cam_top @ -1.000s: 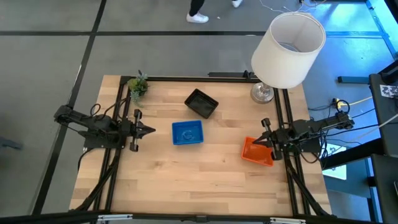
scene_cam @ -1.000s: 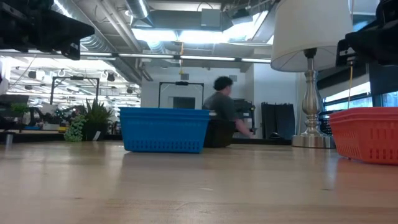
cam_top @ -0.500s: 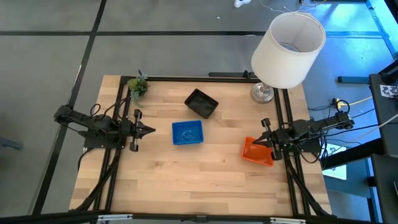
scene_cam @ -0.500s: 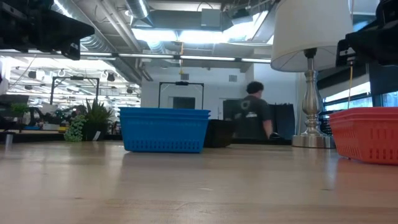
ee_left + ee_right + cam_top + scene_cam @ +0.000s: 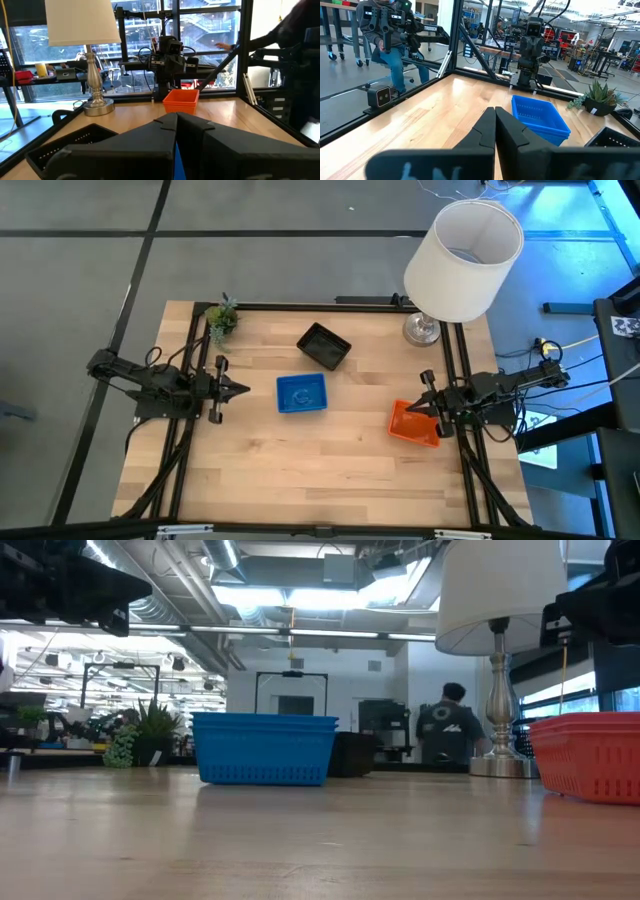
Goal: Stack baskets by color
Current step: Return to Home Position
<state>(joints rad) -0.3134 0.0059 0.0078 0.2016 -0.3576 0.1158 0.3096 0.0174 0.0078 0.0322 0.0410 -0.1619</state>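
Observation:
Blue baskets [image 5: 301, 393] sit nested near the table's middle; their layered rims show in the low view [image 5: 265, 748]. A black basket [image 5: 324, 345] rests on the table behind them. An orange basket [image 5: 414, 423] rests at the right side. My left gripper [image 5: 243, 389] hovers shut at the left side, pointing at the blue baskets, well short of them. My right gripper [image 5: 408, 408] hovers shut above the orange basket's far left corner, clear of it. Both wrist views show shut fingers: left [image 5: 176, 116], right [image 5: 495, 111].
A tall lamp with a big white shade [image 5: 464, 258] stands at the far right corner. A small green plant [image 5: 221, 318] stands at the far left corner. Bare wood [image 5: 300, 465] spans the near half. A person [image 5: 445, 732] is in the room beyond.
Both arms and all baskets have kept still. Only a person in the room behind the table has walked toward the right.

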